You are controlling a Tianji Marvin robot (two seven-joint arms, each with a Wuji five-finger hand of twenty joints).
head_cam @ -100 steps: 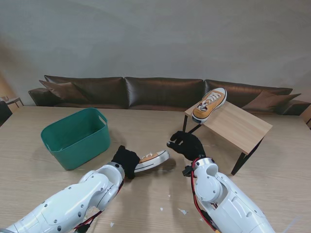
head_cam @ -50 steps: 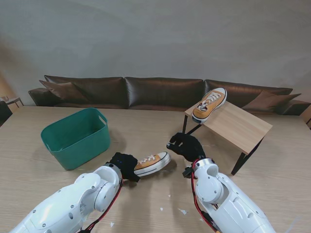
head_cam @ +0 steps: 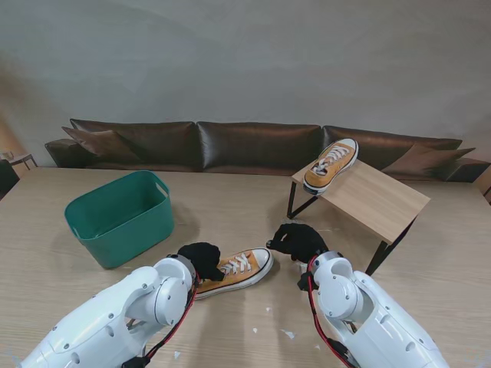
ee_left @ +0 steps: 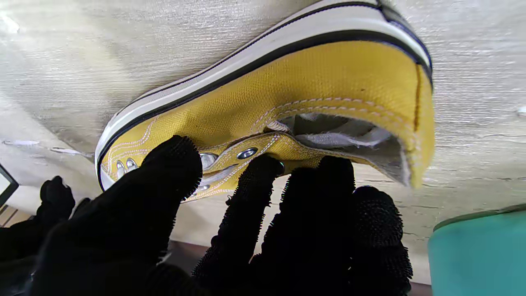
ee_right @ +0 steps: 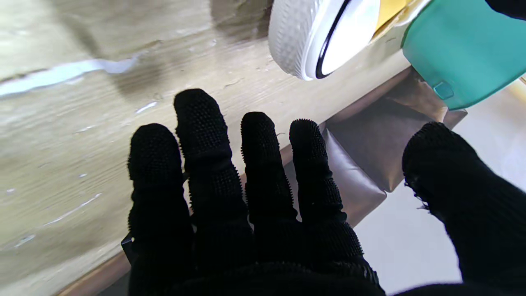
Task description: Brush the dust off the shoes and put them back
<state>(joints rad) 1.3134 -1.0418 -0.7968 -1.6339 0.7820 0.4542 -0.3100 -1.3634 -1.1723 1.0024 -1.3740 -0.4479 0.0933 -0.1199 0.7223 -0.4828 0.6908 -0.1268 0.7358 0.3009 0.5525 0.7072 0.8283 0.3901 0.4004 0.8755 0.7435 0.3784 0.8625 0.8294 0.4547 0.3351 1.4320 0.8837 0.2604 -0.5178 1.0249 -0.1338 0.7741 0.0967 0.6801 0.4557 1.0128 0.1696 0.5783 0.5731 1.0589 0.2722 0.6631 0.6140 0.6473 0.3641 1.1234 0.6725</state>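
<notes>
Left hand (head_cam: pixel 201 257) in a black glove, part open over the lacing and collar of a yellow sneaker (head_cam: pixel 238 268); fingers (ee_left: pixel 254 193) pressed along the lace eyelets and collar in the left wrist view, thumb on the lacing side. Sneaker lying near the middle of the wooden table (head_cam: pixel 230 207), sole down, white toe cap pointing right and slightly far, laces up. Right hand (head_cam: pixel 298 240), also gloved in black, just right of the sneaker's toe, holding nothing; four fingers (ee_right: pixel 213 164) straight and close together, thumb spread well apart, in the right wrist view. Cannot tell whether this hand touches the toe cap; near it, at any rate. Second yellow sneaker (head_cam: pixel 331 165) resting on a small wooden stand (head_cam: pixel 376 201) with black legs, at the right and farther off, toe toward the far right. Green plastic tub (head_cam: pixel 119 217) at the left, well apart from the nearer sneaker. Small pale specks (head_cam: pixel 288 333) scattered on the table near the arms. Dark brown sofa (head_cam: pixel 245 146) along the far edge of the table
</notes>
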